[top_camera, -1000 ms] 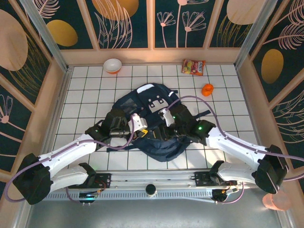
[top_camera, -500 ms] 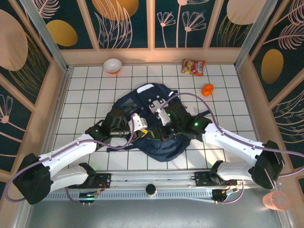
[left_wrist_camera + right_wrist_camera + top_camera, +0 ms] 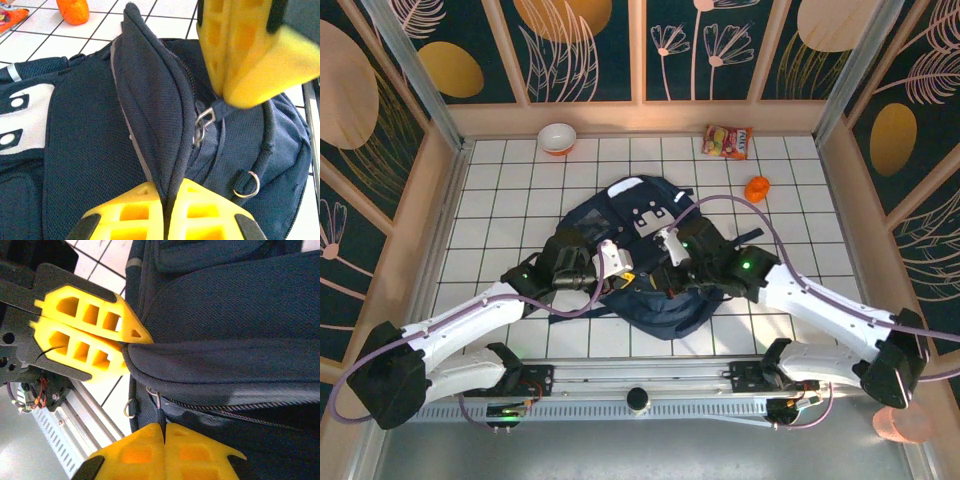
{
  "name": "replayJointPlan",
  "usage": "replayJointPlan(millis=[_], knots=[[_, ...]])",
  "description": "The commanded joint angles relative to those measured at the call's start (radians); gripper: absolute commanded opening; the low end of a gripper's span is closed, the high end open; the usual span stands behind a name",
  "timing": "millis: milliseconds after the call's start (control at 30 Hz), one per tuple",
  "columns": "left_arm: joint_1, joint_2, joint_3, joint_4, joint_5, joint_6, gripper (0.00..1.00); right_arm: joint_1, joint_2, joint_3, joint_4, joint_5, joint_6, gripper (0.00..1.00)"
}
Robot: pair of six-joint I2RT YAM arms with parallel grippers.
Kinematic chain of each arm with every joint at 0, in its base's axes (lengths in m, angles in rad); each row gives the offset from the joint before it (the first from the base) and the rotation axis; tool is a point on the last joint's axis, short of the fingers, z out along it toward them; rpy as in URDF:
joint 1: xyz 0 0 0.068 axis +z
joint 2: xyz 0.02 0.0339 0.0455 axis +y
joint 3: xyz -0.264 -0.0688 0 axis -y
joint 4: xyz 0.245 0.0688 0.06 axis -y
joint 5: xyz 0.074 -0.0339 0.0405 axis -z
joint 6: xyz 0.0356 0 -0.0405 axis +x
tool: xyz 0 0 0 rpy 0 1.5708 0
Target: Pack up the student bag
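The student bag (image 3: 638, 213), navy with a light grey patch, lies flat mid-table. My left gripper (image 3: 626, 273) is shut on a raised fold of the bag's fabric (image 3: 150, 100) beside the zipper; the fold runs up from between the yellow fingers (image 3: 169, 189). My right gripper (image 3: 666, 272) is shut on the dark tab of the zipper pull (image 3: 159, 410), whose metal ring (image 3: 202, 125) hangs just beyond the fingertips (image 3: 164, 426). The two grippers sit close together over the bag's near part. In the right wrist view the left gripper (image 3: 131, 345) pinches the fabric edge.
A white and orange bowl (image 3: 557, 137) stands at the back left. A snack packet (image 3: 728, 141) and a small orange object (image 3: 757, 188) lie at the back right. A pink cup (image 3: 900, 422) sits off the table's near right corner. Wooden walls enclose three sides.
My right gripper has closed onto the zipper pull tab and its arm has shifted slightly. The left gripper has kept its hold on the fabric fold.
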Motion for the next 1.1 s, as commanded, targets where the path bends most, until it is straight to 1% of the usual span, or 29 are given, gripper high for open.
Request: replayJointPlan(millis=[0, 133, 233, 300, 367, 433, 467, 633, 767, 800, 833, 933, 1000, 1067], knots=[[0.007, -0.004, 0.026, -0.010, -0.003, 0.003, 0.00, -0.051, -0.062, -0.042, -0.105, 0.097, 0.020, 0.00], [0.007, 0.007, 0.028, -0.009, 0.001, 0.003, 0.00, -0.041, -0.063, -0.059, -0.069, 0.004, 0.020, 0.00], [0.007, 0.016, 0.037, -0.007, 0.010, 0.002, 0.00, -0.021, -0.037, -0.063, -0.032, -0.036, 0.018, 0.00], [0.007, 0.022, 0.042, -0.005, 0.016, 0.003, 0.00, -0.016, -0.014, -0.061, -0.021, -0.041, 0.015, 0.00], [0.008, 0.026, 0.048, -0.005, 0.020, 0.003, 0.00, -0.013, 0.005, -0.059, -0.014, -0.039, 0.010, 0.04], [0.007, 0.027, 0.051, -0.007, 0.022, 0.003, 0.00, -0.012, 0.023, -0.052, -0.003, -0.039, 0.003, 0.12], [0.007, 0.027, 0.052, -0.008, 0.025, 0.004, 0.00, -0.012, 0.030, -0.048, 0.002, -0.041, 0.000, 0.15], [0.007, 0.027, 0.056, -0.008, 0.032, 0.003, 0.00, -0.010, 0.051, -0.041, 0.044, -0.054, -0.005, 0.20], [0.007, 0.024, 0.057, -0.003, 0.042, 0.004, 0.00, -0.010, 0.071, -0.031, 0.047, -0.030, -0.010, 0.22], [0.007, 0.023, 0.057, -0.002, 0.047, 0.003, 0.00, -0.010, 0.073, -0.030, 0.048, -0.022, -0.013, 0.22], [0.007, 0.022, 0.057, -0.002, 0.046, 0.005, 0.00, -0.010, 0.073, -0.025, 0.047, -0.020, -0.017, 0.19], [0.007, 0.023, 0.056, -0.015, 0.027, 0.012, 0.00, -0.015, 0.069, -0.004, 0.022, 0.022, -0.020, 0.01], [0.011, 0.017, 0.045, -0.033, -0.006, 0.029, 0.00, -0.040, 0.058, -0.001, -0.016, 0.036, -0.017, 0.00], [0.027, -0.003, 0.021, -0.040, -0.022, 0.052, 0.00, -0.088, 0.036, -0.018, -0.047, 0.027, -0.013, 0.00]])
